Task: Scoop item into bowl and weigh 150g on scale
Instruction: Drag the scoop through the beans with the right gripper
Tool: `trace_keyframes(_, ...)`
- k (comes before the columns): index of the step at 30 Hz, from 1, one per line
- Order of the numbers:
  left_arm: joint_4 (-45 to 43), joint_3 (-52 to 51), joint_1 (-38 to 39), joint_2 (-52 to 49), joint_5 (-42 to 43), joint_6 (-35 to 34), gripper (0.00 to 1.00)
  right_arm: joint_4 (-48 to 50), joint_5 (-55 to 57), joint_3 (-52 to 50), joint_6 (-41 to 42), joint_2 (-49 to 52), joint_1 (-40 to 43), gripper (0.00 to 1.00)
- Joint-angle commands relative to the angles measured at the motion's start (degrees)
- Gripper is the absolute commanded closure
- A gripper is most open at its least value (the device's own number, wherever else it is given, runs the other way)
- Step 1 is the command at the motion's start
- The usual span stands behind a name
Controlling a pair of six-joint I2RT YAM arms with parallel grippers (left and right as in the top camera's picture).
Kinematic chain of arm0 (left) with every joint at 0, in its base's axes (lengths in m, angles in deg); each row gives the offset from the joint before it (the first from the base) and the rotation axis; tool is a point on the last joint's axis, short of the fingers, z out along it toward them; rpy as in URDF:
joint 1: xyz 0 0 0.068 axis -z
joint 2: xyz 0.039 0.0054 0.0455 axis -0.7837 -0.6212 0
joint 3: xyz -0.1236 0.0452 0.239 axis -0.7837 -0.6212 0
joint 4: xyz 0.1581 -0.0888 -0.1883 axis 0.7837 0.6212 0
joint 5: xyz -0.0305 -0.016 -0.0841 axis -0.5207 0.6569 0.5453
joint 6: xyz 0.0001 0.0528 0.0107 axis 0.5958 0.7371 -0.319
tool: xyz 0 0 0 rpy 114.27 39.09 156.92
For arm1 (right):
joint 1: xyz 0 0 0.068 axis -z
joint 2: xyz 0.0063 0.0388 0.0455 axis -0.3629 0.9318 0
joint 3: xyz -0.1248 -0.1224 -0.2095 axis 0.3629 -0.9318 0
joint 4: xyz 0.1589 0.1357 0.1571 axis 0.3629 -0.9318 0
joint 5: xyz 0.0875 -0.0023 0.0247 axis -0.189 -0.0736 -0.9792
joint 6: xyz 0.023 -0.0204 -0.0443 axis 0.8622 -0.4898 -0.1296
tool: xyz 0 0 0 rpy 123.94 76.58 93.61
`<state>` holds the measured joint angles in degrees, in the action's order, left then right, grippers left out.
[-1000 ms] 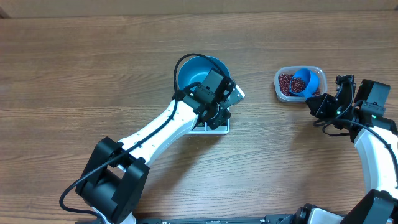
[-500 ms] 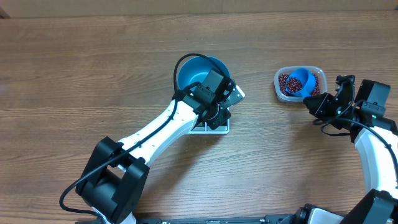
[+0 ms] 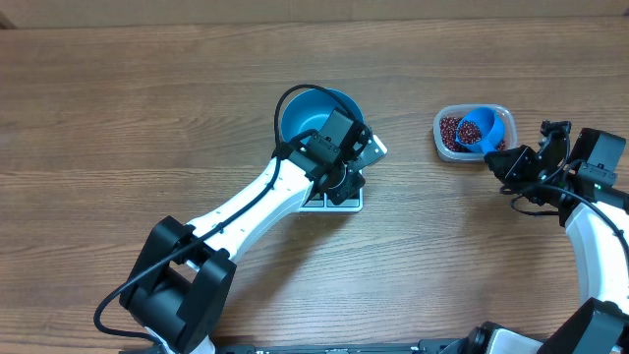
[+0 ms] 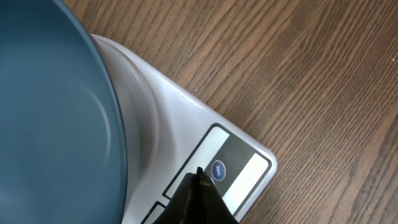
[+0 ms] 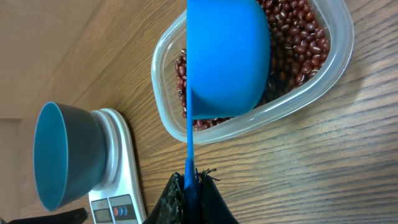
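Note:
The blue bowl [image 3: 310, 111] stands on the white scale [image 3: 339, 202], seen close in the left wrist view as the bowl [image 4: 56, 112] and the scale [image 4: 186, 118]. My left gripper [image 4: 199, 175] is shut and empty, its tip over the scale's panel beside the round blue button [image 4: 217, 169]. My right gripper [image 3: 498, 160] is shut on the handle of a blue scoop [image 3: 476, 128]. The scoop's cup [image 5: 227, 59] hangs over the red-brown beans [image 5: 298, 31] in the clear tub [image 3: 442, 118]. Some beans show inside the cup.
The tub sits at the back right, about a hand's width from the bowl and scale [image 5: 118, 180]. The left arm [image 3: 246, 206] lies diagonally across the table's middle. Bare wooden tabletop [image 3: 118, 118] surrounds everything.
My right gripper has turned slightly with the scoop, and the cup now shows beans inside it. The left arm has not moved.

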<state>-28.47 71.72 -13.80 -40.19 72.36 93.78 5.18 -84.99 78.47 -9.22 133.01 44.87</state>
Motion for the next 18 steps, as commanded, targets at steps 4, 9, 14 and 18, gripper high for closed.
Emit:
trace_keyframes(4, -0.2, -0.4, 0.1, 0.2, 0.9, 1.0, 0.96, 0.4, -1.6, 1.5, 2.3, -1.3, 0.4, 0.96)
trace_keyframes(9, -0.2, -0.4, 0.1, 0.2, 0.9, 1.0, 0.96, 1.1, -2.4, 1.5, 4.0, -1.3, 1.3, 0.96)
trace_keyframes(14, -0.2, -0.3, 0.1, 0.2, 0.9, 0.8, 0.96, 1.4, -6.9, 1.5, 4.0, -1.3, 3.3, 0.96)
trace_keyframes(18, -0.2, 0.1, 0.1, 0.2, 0.9, 0.8, 0.96, 1.4, -10.4, 1.5, 4.0, -1.3, 5.2, 0.96)
